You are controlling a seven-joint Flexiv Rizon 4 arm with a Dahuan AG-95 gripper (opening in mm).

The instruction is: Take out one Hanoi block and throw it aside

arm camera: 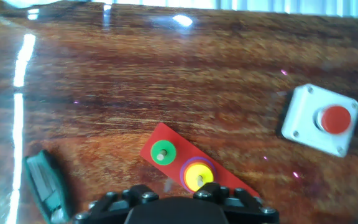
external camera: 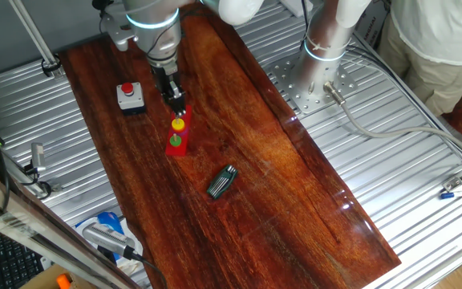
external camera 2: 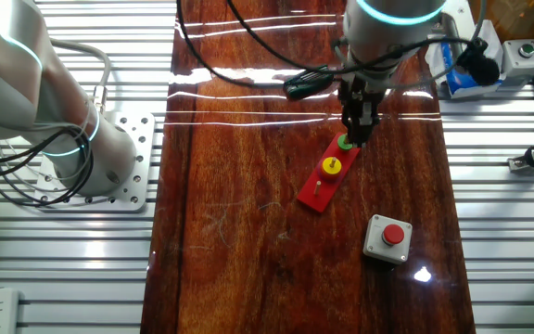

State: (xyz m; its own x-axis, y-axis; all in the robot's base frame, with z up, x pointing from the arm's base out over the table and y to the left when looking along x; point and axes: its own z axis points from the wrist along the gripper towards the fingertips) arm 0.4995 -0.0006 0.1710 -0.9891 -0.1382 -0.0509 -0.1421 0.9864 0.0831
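The Hanoi block (arm camera: 197,175) is a small yellow disc on the middle peg of the red base (arm camera: 164,135), above a purple disc. It also shows in one fixed view (external camera: 179,124) and in the other (external camera 2: 331,166). A green disc (arm camera: 163,152) sits on an end peg. My gripper (external camera: 176,103) hangs well above the base, roughly over the yellow disc, and touches nothing. It also shows in the other fixed view (external camera 2: 359,132). Its fingers are mostly open. The hand view shows only the gripper body at the bottom edge.
A white box with a red button (arm camera: 322,119) stands beside the base on the wooden board (external camera: 279,201). A black hex key set (external camera: 222,182) lies beyond the base's green end. A second arm's base (external camera 2: 72,158) stands off the board. A person stands at the table's far corner.
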